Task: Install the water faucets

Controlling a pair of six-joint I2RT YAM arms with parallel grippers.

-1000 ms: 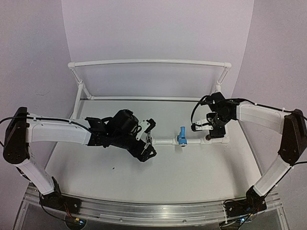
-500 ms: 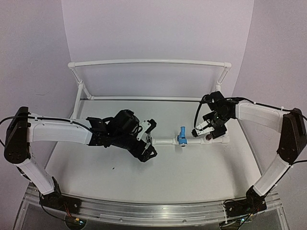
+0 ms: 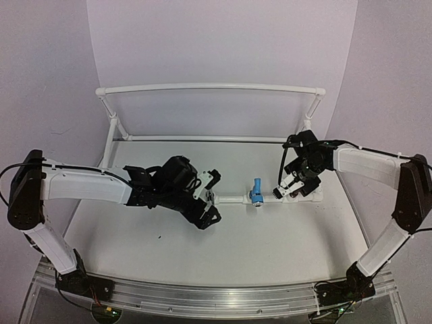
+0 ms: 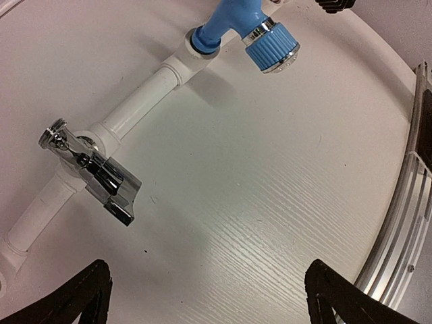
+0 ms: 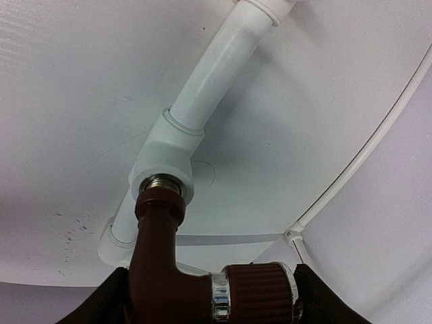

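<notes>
Since the red-brown faucet [image 5: 160, 270] has its silver end at the mouth of the white socket [image 5: 165, 158], we judge the step in hand to be seating it and turning it home. How far the thread has caught, we cannot tell. To do it well, we would hold the stem in line with the socket and turn gently about that line, so the thread does not bite crooked.

Its long axis runs straight to the socket, silver end first, across the run of the pipe [image 5: 219, 64]. The ribbed knob juts sideways.

Our right end effector [image 3: 286, 190] grips the faucet body, jaws partway closed around it.

Along the pipe, the blue faucet [image 4: 236, 27] and the grey faucet [image 4: 101, 177] sit in their sockets. Our left end effector [image 4: 206, 293] hangs above the white surface [image 4: 270, 202], spread wide and holding nothing.
</notes>
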